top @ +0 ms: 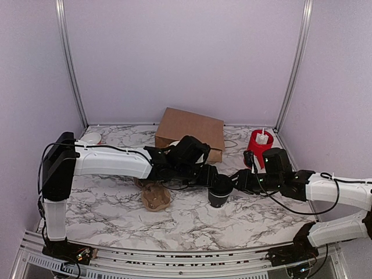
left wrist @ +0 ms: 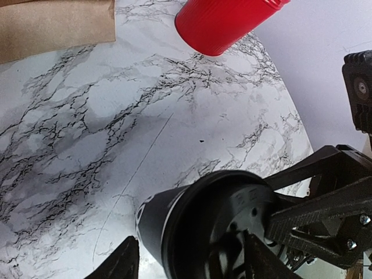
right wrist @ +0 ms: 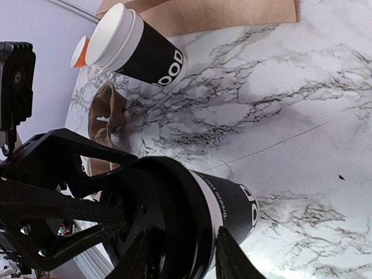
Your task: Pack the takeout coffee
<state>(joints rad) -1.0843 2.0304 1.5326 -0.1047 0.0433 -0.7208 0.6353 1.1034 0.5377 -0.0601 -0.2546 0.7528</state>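
Note:
The takeout coffee [top: 220, 195], a black paper cup with white lettering and a black lid, stands upright on the marble table between my two grippers. In the left wrist view the coffee [left wrist: 168, 218] fills the bottom. My left gripper [top: 210, 176] [left wrist: 189, 256] is open: one finger stands off the cup wall with a gap, the other lies over the lid. My right gripper [top: 238, 181] [right wrist: 186, 256] sits on the lid's edge of the coffee [right wrist: 232, 203], one finger over the lid top and the other against the wall just under the rim.
A brown paper bag [top: 190, 129] lies behind the arms. A red cylinder [top: 260, 145] stands at the back right. A brown cup carrier [top: 156, 195] lies left of the coffee. A second black cup with a white top [right wrist: 136, 49] stands near the bag.

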